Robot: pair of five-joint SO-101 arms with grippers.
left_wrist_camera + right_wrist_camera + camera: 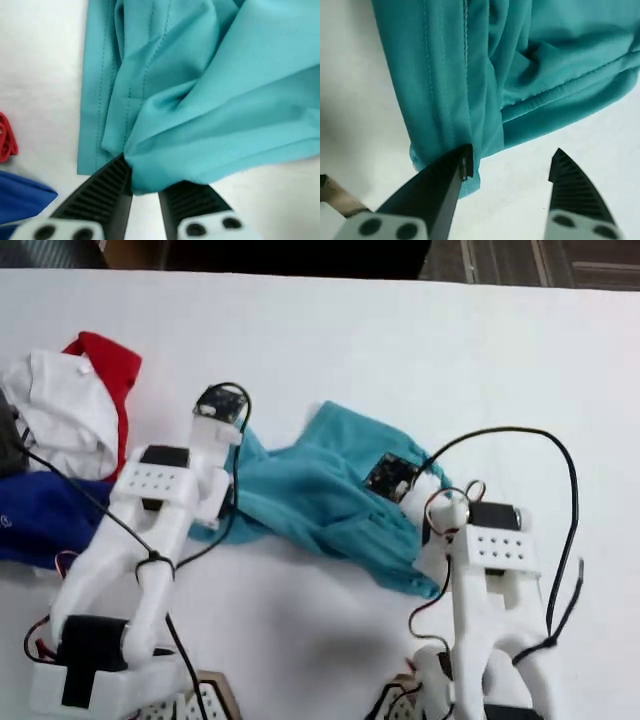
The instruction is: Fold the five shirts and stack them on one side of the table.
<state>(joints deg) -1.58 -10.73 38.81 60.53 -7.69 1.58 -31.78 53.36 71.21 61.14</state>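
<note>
Left gripper [144,175] pinches the teal shirt [210,100]; right gripper [511,152] gapes at its hem.

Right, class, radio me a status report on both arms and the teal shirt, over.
Left gripper shut on teal shirt edge. Right gripper open, one finger at its hem. Shirt bunched, unfolded. Other shirts heaped aside, not blocking.
</note>
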